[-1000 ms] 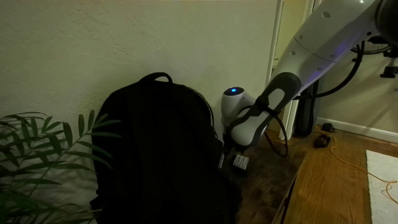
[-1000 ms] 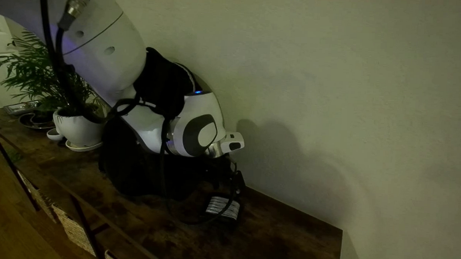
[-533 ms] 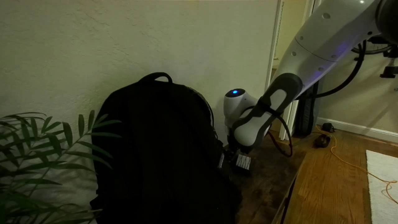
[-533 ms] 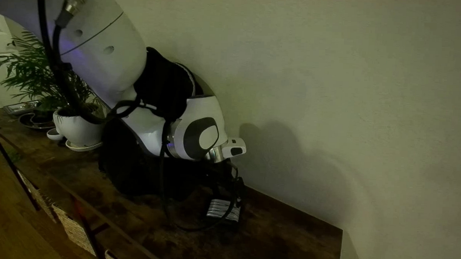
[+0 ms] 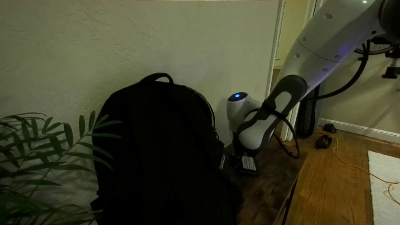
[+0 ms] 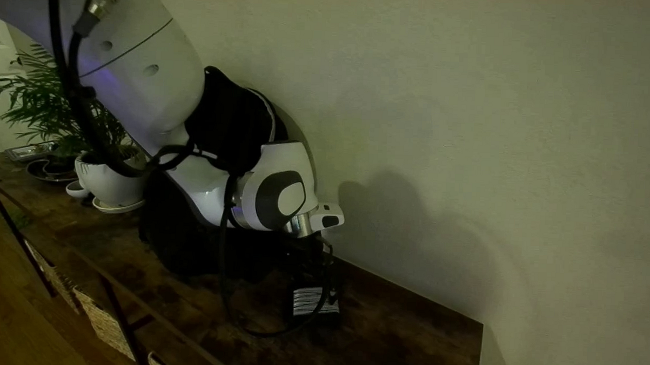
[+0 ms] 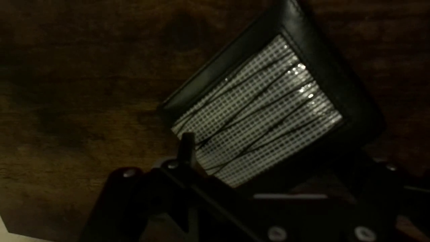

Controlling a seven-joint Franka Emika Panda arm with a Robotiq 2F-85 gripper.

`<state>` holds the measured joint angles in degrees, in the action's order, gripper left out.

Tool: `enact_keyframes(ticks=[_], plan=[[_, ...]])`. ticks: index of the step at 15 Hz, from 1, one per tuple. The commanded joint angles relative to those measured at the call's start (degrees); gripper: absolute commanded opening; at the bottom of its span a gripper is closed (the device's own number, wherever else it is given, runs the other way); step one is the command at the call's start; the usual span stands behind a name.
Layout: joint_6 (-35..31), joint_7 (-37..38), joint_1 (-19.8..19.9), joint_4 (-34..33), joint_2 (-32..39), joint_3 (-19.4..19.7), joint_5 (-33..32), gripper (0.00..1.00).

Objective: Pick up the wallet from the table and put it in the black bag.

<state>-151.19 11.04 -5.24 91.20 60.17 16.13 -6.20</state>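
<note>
The wallet is black with a silver-grey patterned panel and lies on the dark brown table (image 6: 395, 349). It shows in both exterior views (image 5: 249, 163) (image 6: 316, 302) and at a slant in the wrist view (image 7: 258, 111). The black bag (image 5: 162, 150) stands upright against the wall; the arm partly covers it in an exterior view (image 6: 232, 120). My gripper (image 7: 280, 148) is low over the wallet, fingers wide apart. The left finger overlaps the panel's lower-left edge. The right finger is dark and hard to make out near the lower right side. The bag's opening is not visible.
A leafy plant (image 5: 59, 153) in a white pot (image 6: 111, 180) stands beyond the bag. A small white cup (image 6: 77, 189) and a dark dish (image 6: 49, 170) are beside it. The arm's cable (image 6: 268, 332) loops down past the wallet. The wall runs along the table's back.
The arm has lowered and moved away from the bag. The wallet has shifted the same way by a small amount and turned slightly. The bag has not moved.
</note>
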Motion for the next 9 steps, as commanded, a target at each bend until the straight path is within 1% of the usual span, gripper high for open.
enact_keyframes(ticks=[1, 5, 9], plan=[[1.22, -1.61, -0.72, 6.39, -4.75, 0.19, -3.07, 1.00], [0.17, -3.18, -0.83, 9.51, -6.74, 0.23, -5.29, 1.00], [-0.68, -6.58, -0.09, 12.88, -9.11, -0.56, -7.80, 1.00]])
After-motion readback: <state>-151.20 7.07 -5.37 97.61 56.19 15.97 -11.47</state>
